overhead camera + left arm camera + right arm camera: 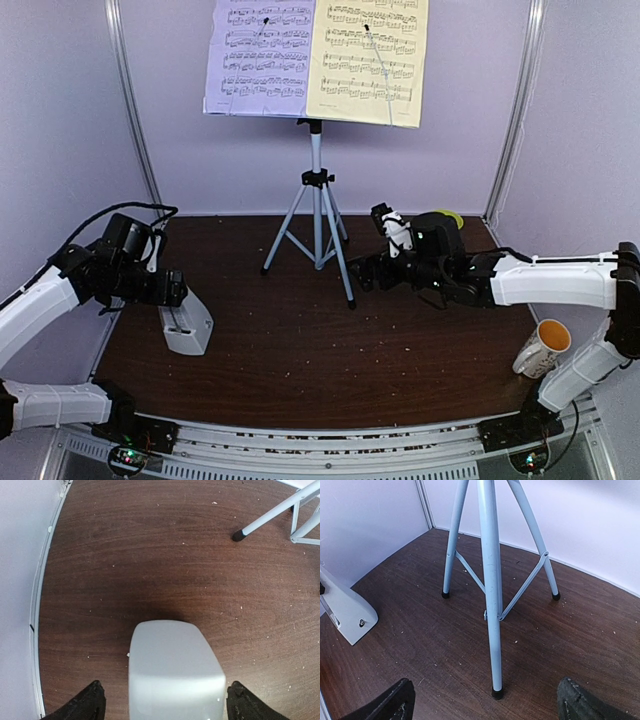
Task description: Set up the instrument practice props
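The music stand's silver tripod (316, 222) stands at the back centre of the dark table, carrying a lilac page (258, 55) and a pale yellow page (368, 60); the desk behind them is hidden. The light grey pyramid metronome (187, 325) stands at the left. My left gripper (178, 292) is open right above it, and in the left wrist view its fingers (87, 705) stand wide on either side of the metronome (172, 672) without touching. My right gripper (362, 272) is open just right of the tripod's near leg (492, 610), which stands between its spread fingers (390, 702).
A white mug with an orange inside (541, 347) stands at the right front edge, by my right arm. A small green bowl (451, 216) peeks out behind the right wrist. White walls and metal posts close in the table at the back and sides.
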Controlling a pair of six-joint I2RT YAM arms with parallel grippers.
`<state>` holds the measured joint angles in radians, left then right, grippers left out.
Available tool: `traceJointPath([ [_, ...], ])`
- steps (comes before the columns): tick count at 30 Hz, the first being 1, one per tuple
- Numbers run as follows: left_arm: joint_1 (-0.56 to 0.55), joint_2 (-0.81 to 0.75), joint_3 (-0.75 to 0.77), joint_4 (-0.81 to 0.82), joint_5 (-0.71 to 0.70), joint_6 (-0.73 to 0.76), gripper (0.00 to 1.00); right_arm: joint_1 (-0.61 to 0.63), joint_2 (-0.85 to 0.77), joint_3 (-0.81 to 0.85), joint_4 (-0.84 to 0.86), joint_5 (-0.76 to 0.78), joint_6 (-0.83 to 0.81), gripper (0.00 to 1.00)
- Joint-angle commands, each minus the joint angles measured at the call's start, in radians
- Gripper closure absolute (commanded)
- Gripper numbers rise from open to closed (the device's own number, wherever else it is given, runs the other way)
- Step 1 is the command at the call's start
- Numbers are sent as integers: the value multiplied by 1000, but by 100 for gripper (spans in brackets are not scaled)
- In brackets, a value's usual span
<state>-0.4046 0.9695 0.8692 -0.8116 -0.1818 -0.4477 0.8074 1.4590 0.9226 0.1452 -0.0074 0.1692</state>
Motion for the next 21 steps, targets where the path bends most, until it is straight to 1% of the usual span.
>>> traceJointPath([
  [1, 9, 14, -22, 80, -24, -22, 14, 4, -13, 2, 19, 5, 9, 0],
  [5, 7, 30, -31, 112, -6, -23, 16, 5, -20, 2, 13, 11, 6, 0],
  [10, -31, 3, -34, 120, -18, -58, 28, 5, -31, 1, 12, 17, 7, 0],
  [12, -62, -7, -23, 120, -35, -82, 31, 4, -35, -1, 11, 19, 7, 0],
  [15, -109, 3, -6, 121, -43, -120, 40, 3, -36, -4, 13, 22, 7, 0],
  [21, -246, 78, 43, 133, -60, -195, 52, 2, -49, -22, 19, 29, 9, 0],
])
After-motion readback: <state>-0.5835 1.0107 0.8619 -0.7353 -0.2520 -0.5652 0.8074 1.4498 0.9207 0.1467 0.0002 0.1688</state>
